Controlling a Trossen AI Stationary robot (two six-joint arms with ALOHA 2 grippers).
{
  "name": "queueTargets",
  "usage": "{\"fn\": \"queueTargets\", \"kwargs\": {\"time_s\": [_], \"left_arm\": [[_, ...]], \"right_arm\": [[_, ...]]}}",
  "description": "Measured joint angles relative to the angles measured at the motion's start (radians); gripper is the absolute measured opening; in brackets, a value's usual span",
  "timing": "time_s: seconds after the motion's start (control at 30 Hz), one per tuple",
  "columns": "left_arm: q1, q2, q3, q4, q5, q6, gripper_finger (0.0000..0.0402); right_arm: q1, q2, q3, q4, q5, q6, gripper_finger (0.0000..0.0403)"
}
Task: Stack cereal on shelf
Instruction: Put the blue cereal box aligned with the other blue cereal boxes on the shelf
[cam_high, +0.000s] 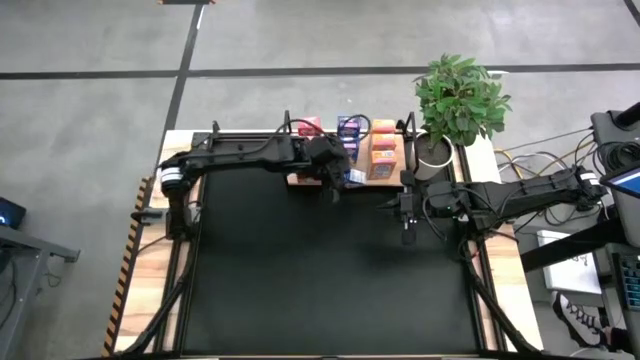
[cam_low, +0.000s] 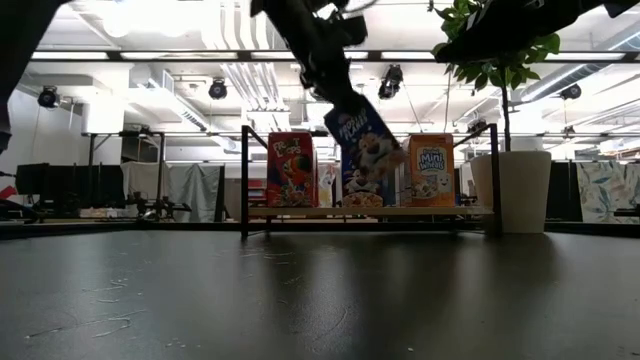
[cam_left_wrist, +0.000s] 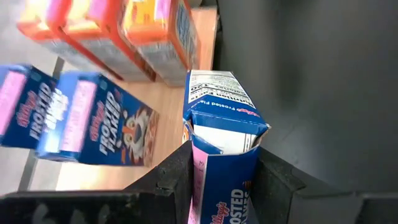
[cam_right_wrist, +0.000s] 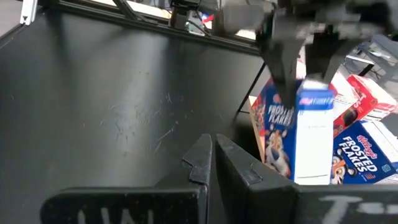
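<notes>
The shelf (cam_high: 372, 180) is a light-wood board in a thin black frame at the table's far edge. Red (cam_low: 291, 168), blue and orange (cam_low: 431, 170) cereal boxes stand on it. More blue Frosted Flakes boxes (cam_left_wrist: 93, 121) and orange ones (cam_left_wrist: 155, 37) show in the left wrist view. My left gripper (cam_high: 333, 172) is over the shelf's near edge, shut on a blue cereal box (cam_low: 362, 150). My right gripper (cam_high: 407, 222) hangs shut over the black table, right of the shelf's near edge, touching nothing. My left gripper pinches the blue cereal box between its two fingers (cam_left_wrist: 174, 177), one on each side of its upper end (cam_right_wrist: 311, 99). The fingers come from above, pointing down. The box hangs tilted below them, its lower end (cam_low: 385, 195) close over the board; whether it touches I cannot tell.
A green plant (cam_high: 460, 95) in a white pot (cam_low: 520, 190) stands right of the shelf at the far right corner. The shelf's black posts (cam_low: 244, 180) rise at its ends. The black tabletop (cam_high: 320, 280) stretches toward the near edge.
</notes>
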Motion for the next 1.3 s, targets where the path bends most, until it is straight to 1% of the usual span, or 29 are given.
{"fn": "queueTargets", "kwargs": {"time_s": [0.13, 0.47, 1.3], "left_arm": [[0.008, 0.044, 0.039, -0.033, -0.035, 0.000, 0.0113], [0.028, 0.084, 0.089, -0.036, -0.039, 0.000, 0.0113], [0.050, 0.087, 0.087, -0.062, -0.039, -0.027, 0.0113]], "right_arm": [[0.000, 0.001, 0.000, 0.000, 0.000, -0.005, 0.0013], [0.000, 0.001, 0.000, -0.002, 0.000, -0.007, 0.0013], [0.000, 0.001, 0.000, -0.005, 0.000, 0.000, 0.0013]]}}
